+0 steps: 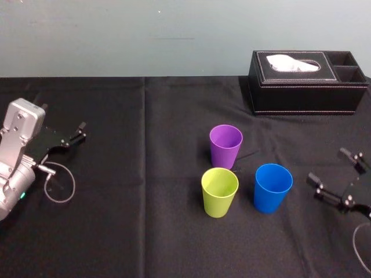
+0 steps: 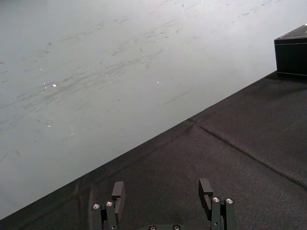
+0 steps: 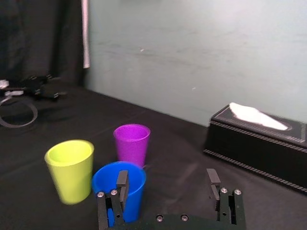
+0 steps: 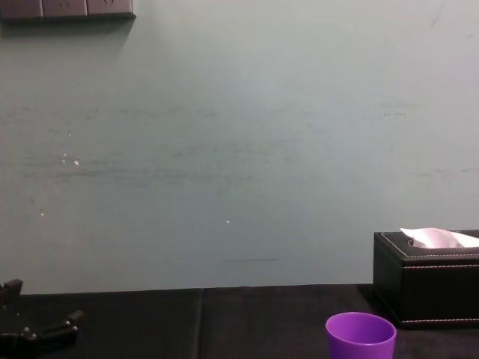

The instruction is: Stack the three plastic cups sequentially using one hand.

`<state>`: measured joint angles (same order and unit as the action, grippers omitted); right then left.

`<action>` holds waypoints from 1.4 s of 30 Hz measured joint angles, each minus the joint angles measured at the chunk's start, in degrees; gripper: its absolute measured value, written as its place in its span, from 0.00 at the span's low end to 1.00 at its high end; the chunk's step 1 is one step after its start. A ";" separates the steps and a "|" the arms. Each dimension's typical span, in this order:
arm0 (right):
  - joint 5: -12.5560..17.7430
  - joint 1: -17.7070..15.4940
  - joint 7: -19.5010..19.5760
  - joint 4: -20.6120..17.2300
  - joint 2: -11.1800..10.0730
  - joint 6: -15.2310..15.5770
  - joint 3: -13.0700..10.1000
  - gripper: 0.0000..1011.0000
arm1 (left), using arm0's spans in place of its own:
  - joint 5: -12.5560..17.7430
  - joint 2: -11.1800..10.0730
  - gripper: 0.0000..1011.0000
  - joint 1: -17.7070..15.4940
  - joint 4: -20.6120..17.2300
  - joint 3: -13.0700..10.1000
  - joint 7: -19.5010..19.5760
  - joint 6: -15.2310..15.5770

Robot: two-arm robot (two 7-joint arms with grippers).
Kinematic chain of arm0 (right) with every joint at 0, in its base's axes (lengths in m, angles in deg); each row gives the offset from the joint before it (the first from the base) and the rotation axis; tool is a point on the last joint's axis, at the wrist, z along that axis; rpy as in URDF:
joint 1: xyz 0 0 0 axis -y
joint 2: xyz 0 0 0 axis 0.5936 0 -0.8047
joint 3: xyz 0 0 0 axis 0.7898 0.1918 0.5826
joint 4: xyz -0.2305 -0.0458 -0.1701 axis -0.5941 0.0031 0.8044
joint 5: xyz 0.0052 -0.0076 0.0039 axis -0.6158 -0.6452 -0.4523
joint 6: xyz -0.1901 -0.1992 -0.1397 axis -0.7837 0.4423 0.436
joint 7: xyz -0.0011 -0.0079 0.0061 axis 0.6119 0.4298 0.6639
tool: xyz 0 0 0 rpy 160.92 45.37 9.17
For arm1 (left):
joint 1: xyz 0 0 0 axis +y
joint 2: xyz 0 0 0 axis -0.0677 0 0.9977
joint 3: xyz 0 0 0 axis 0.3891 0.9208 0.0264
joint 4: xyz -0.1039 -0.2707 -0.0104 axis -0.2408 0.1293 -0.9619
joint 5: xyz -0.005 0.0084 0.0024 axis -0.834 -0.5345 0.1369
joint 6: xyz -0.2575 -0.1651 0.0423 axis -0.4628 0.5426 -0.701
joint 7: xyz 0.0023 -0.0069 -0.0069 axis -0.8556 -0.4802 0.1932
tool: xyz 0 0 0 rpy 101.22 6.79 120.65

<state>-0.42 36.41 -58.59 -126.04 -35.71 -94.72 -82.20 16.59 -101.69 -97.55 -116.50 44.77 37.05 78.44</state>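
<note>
The three cups stand upright and close together near the middle of the black surface (image 1: 145,231), with their open tops up. None of them sits inside another. The purple cup (image 1: 225,145) is the one farthest back. In front of it are the yellow-green cup (image 1: 219,191) on the left and the blue cup (image 1: 272,187) on the right. These two stand side by side with a small gap between them.

The right hand (image 1: 330,167) is low over the surface, near the blue cup on its right side. Its fingers are spread wide and hold nothing. From the right wrist view, the blue cup is the closest cup, just in front of one finger.

The left hand (image 1: 80,132) is far over at the left side of the surface, well apart from the cups. Its fingers are spread too, with nothing between them.

A black tissue box (image 1: 307,81) with a white tissue sticking out sits at the back right, behind the cups. A pale wall (image 1: 116,35) is behind the surface.
</note>
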 joint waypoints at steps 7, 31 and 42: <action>-0.40 -1.96 -2.83 0.07 -0.12 -0.32 0.24 0.99 | 0.00 0.00 1.00 0.00 0.00 0.00 0.00 0.00; -2.71 4.27 -9.28 5.07 5.02 4.76 4.21 0.99 | 0.00 0.00 1.00 0.00 0.00 0.00 0.00 0.00; -4.17 6.99 -10.97 6.29 7.06 6.91 4.69 0.99 | 0.00 0.00 1.00 0.00 0.00 0.00 0.00 0.00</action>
<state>-4.59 43.40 -69.55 -119.75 -28.64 -87.81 -77.51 16.59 -101.69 -97.55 -116.50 44.77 37.05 78.44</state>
